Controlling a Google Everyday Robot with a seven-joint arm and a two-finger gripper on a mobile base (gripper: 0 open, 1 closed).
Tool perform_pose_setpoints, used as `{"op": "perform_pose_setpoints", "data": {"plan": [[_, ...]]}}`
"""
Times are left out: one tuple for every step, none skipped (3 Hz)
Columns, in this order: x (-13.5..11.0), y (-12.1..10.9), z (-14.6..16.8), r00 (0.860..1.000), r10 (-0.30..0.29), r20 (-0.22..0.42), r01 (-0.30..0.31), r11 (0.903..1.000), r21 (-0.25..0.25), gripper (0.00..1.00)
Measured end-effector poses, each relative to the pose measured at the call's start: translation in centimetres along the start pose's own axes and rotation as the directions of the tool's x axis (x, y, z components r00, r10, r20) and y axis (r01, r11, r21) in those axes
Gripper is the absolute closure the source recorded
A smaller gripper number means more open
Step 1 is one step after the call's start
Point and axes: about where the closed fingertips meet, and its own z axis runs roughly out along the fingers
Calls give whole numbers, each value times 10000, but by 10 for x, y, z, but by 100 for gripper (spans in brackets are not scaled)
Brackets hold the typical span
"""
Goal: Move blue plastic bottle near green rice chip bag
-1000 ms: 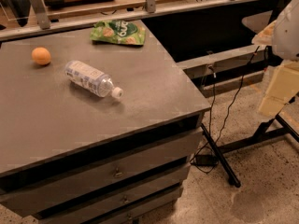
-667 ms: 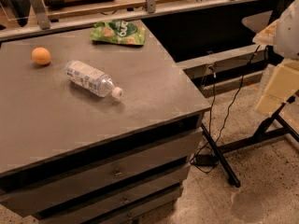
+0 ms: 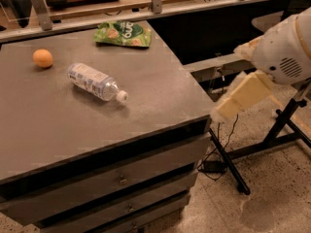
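Since the earlier frame the claw (image 3: pixel 234 104) has swung leftward, from the right edge of the view to a spot just off the counter's (image 3: pixel 160 106) right edge, well above the height of the top; the bottle (image 3: pixel 94 81), bag (image 3: pixel 123 34) and orange (image 3: pixel 43 58) lie where they did. Pale and cream-coloured, the claw slants down and to the left from the arm's rounded white housing (image 3: pixel 286 50), its tip close to the counter's near right corner but apart from it. It is open, and it touches none of the things on the counter.

Well to the left of the claw, the bottle lies on its side on the grey top, its white cap pointing toward the claw and the front edge. Farther back than the claw and to its left, the bag rests flat at the counter's far edge, apart from the bottle. Beyond the bottle, farther still from the claw, sits the orange. Below and left of the claw are the counter's drawers (image 3: pixel 121 178). Under the claw a black stand (image 3: pixel 272 137) spreads its legs on the speckled floor (image 3: pixel 286 203), with a cable (image 3: pixel 214 166) trailing beside it
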Motion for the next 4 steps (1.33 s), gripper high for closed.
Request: {"op": "perform_pose_setpoints", "data": {"plan": [[-30,-1,-1,9934,286,1109,-304,9994,149,0],[-29,0,-2,9943,257,1037,-272,9995,134,0],[-35,7,1,9899,575,1298,-615,9977,274,0],[-51,24,25,9724,1090,2064,-1130,9936,75,0]]}}
